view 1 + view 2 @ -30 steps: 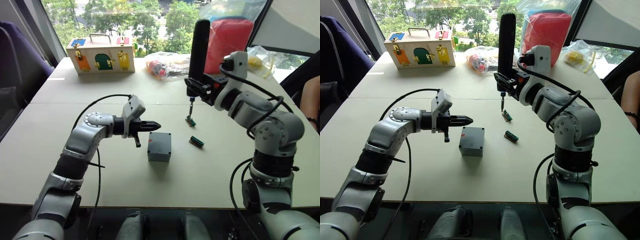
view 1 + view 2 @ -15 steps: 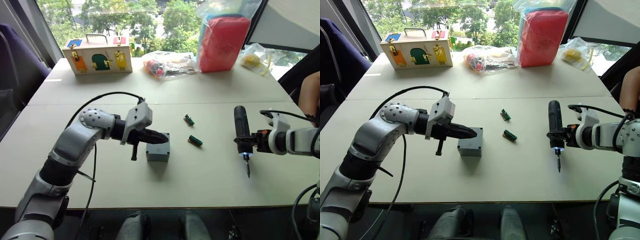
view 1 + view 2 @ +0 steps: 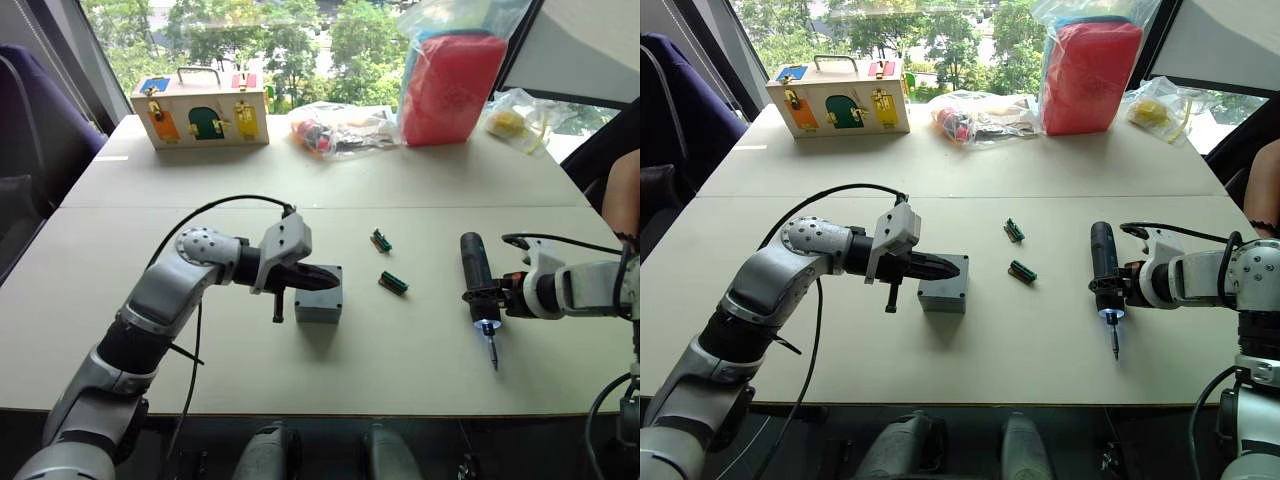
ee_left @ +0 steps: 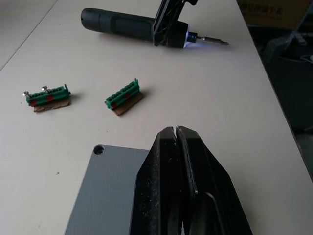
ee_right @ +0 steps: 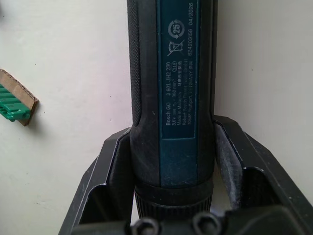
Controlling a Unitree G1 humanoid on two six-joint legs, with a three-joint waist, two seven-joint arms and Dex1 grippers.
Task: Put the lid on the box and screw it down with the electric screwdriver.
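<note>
1. One electric screwdriver [image 3: 1103,272]: held at table's 4 o'clock, right gripper [image 5: 171,161] clamped round its barrel; likely rigid, smooth, weighty. Grip near barrel's bit end.
2. One box [image 3: 318,293]: table centre, lid [image 4: 105,193] seated; left gripper [image 4: 175,147] fingers pressed together over it. Likely light, stiff.

Left gripper [image 3: 322,277] over box [image 3: 319,297], at table [image 3: 330,200] centre. Two connectors [image 3: 393,283], [image 3: 380,240] right of left gripper, between it and right gripper [image 3: 485,293]. Screwdriver [image 3: 476,282] inside right gripper, bit toward near edge. Wooden box [image 3: 203,108] far behind left gripper; bags [image 3: 338,128] behind the connectors.
</note>
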